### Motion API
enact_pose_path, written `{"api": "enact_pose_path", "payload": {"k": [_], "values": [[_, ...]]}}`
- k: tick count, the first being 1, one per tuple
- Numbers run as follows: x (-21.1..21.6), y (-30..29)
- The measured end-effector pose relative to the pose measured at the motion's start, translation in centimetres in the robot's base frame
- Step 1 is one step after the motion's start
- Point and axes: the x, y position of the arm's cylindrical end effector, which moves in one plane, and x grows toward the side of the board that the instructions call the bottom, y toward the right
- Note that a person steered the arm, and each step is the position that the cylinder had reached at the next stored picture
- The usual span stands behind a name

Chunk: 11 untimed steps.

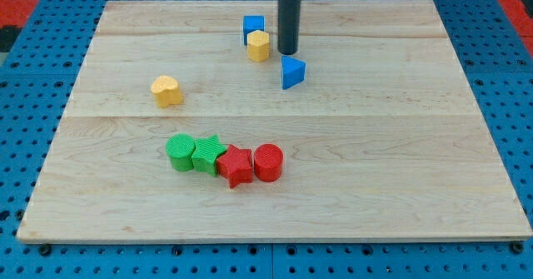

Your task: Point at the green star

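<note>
Blue pegboard surrounds a pale wooden board [350, 162] that fills most of the view, with a strip of red showing at both upper corners.

Taking the green star [208, 154] as the landmark: it lies in the lower-left middle of the board, in a tight row of four blocks. A green cylinder [179, 151] presses against its left side, a red star [236, 166] touches it on the right, and a red cylinder [268, 162] sits at the row's right end, against the red star. A yellow block [166, 90], rounded and irregular, lies up and to the left of the green star, apart from the row.

Well above the green star, toward the view's top, stands the rod, upright and dark, coming straight down from the top edge. My tip [288, 53] rests at board level there, far from the green star. There are no jaws to open or close; the tip holds nothing. Just left of the tip is a yellow hexagonal block [259, 46], with a blue cube [253, 26] touching it from behind. Just below the tip, slightly right, is a blue triangular block [292, 72].
</note>
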Motion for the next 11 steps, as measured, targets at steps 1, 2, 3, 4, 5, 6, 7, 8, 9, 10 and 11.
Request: {"api": "enact_pose_path", "payload": {"k": [1, 2, 3, 4, 5, 6, 7, 8, 9, 10, 11], "values": [[5.1, 5.0], [7.4, -1.7], [4.8, -5.0], [3.9, -4.9], [7.6, -5.0], [11.4, -7.3], [11.4, -7.3], [11.8, -6.8], [14.7, -8.7], [14.2, -14.7], [12.2, -19.5]]}}
